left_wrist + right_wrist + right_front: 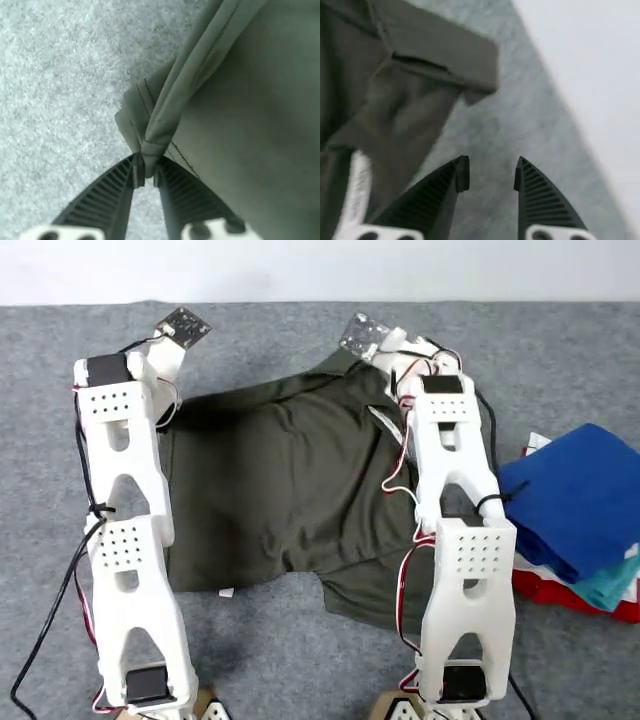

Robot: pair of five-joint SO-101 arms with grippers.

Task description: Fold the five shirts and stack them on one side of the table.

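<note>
An olive green shirt (290,490) lies spread and rumpled on the grey table between my two arms. My left gripper (146,172) is shut on a bunched fold of the olive shirt's edge (150,135), at the shirt's far left corner in the high view (165,405). My right gripper (491,175) is open above bare grey felt, beside a folded sleeve hem of the olive shirt (440,55); in the high view it sits at the shirt's far right corner (400,350). The black fingertips (463,172) hold nothing.
A stack of folded shirts stands at the right edge: blue (575,495) on top, teal (610,590) under it, red (580,595) at the bottom, with a white corner (535,445) behind. The table's far edge meets a white wall (320,270).
</note>
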